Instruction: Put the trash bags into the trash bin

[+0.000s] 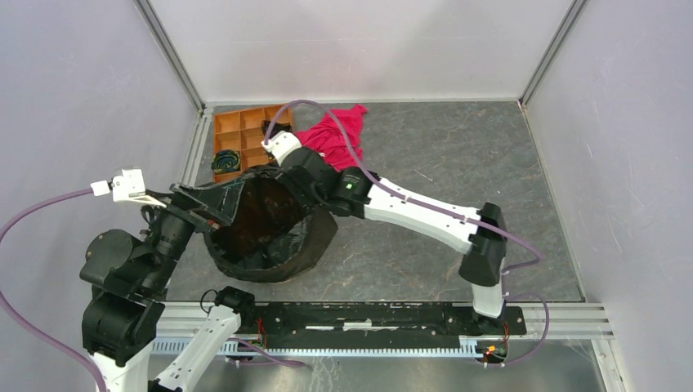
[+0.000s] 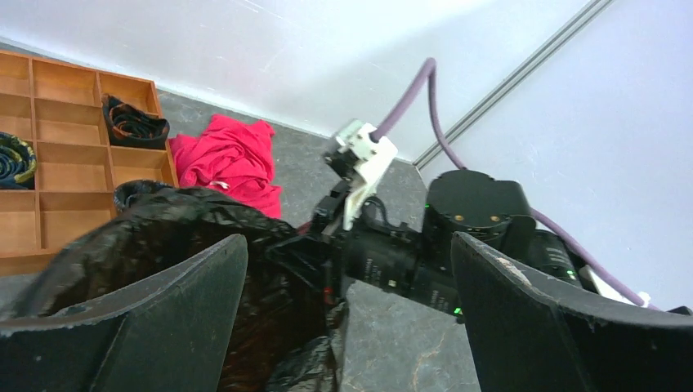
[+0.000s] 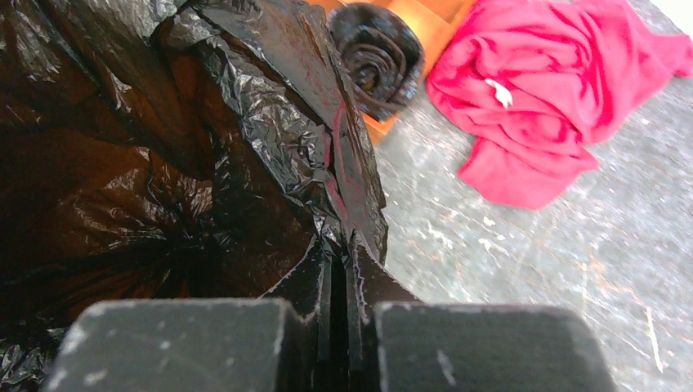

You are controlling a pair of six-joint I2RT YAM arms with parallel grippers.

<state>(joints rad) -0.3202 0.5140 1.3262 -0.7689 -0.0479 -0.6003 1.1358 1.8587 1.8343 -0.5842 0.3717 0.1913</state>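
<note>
A big glossy black trash bag lies draped over and into the trash bin, whose orange-brown shows through the film. My right gripper is shut on the bag's far rim; in the right wrist view the pinched film rises between the closed fingers. My left gripper is at the bag's left rim with its jaws wide apart, holding nothing. In the left wrist view the bag lies by its left finger. A small rolled black bag sits at the tray's edge.
A flat orange tray with square compartments stands at the back left and holds dark rolls. A red-pink cloth lies behind the bin, also seen in the right wrist view. White walls enclose the grey floor.
</note>
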